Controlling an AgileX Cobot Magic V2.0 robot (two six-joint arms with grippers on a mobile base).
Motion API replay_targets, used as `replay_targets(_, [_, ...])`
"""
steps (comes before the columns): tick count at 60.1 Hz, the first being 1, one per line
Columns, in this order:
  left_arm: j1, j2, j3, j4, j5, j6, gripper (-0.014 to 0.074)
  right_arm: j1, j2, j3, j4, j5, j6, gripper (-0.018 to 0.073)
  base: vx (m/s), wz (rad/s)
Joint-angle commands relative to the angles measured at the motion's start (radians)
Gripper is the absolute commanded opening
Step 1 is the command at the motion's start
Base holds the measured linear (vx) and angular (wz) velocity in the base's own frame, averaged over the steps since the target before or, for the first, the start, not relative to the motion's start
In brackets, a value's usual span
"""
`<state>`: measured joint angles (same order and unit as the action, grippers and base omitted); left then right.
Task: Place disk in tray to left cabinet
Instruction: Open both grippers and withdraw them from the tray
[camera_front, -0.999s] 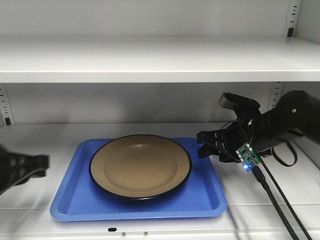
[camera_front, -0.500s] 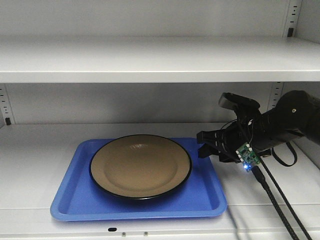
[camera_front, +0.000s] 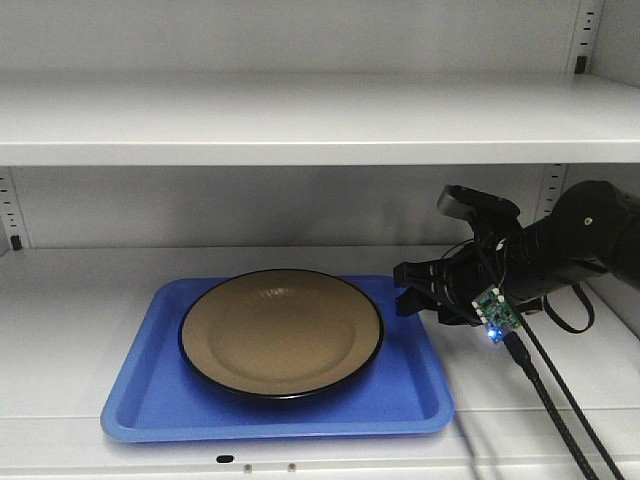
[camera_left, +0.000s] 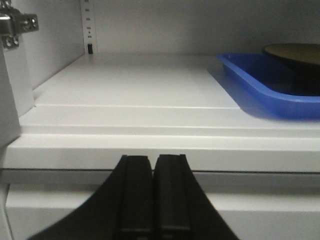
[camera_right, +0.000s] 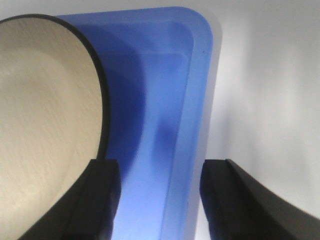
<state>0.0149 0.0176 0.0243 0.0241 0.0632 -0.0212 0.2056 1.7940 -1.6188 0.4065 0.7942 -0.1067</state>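
The tan disk (camera_front: 281, 331) with a thin black rim lies flat in the blue tray (camera_front: 420, 385), which rests on the lower shelf of the grey-white cabinet (camera_front: 70, 290). My right gripper (camera_front: 403, 288) is open at the tray's right edge, its jaws straddling the rim. In the right wrist view the gripper (camera_right: 160, 170) stands over the tray rim (camera_right: 192, 75), with one finger next to the disk (camera_right: 45, 100). My left gripper (camera_left: 152, 159) is shut and empty, in front of the shelf's front edge, left of the tray (camera_left: 250, 85) and the disk (camera_left: 295, 50). It is out of the front view.
An upper shelf (camera_front: 300, 120) hangs low over the tray. Slotted rails (camera_front: 12, 215) stand at the back corners. A door hinge (camera_left: 15, 25) is at the far left. The right arm's cables (camera_front: 555, 400) trail over the shelf's front right.
The left gripper, seen at the front view's left edge one second ago, has left that view. The right gripper, tray and disk have not moved.
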Motion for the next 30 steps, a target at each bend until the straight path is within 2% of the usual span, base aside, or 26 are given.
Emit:
replay_targets(1, [0.003, -0.043, 0.022, -0.001, -0.037, 0.002, -0.0007, -0.008, -0.051, -0.034, 0.015, -0.045, -0.007, 0.0435, 0.00, 0.00])
replay_targets(13, [0.002, -0.015, 0.017, -0.001, 0.045, 0.002, -0.0006, -0.008, -0.050, -0.034, 0.015, -0.044, -0.007, 0.0435, 0.00, 0.00])
replay_targets(30, [0.002, -0.015, 0.017, -0.001, 0.065, 0.002, -0.0006, -0.008, -0.050, -0.034, 0.015, -0.043, -0.007, 0.0435, 0.00, 0.00])
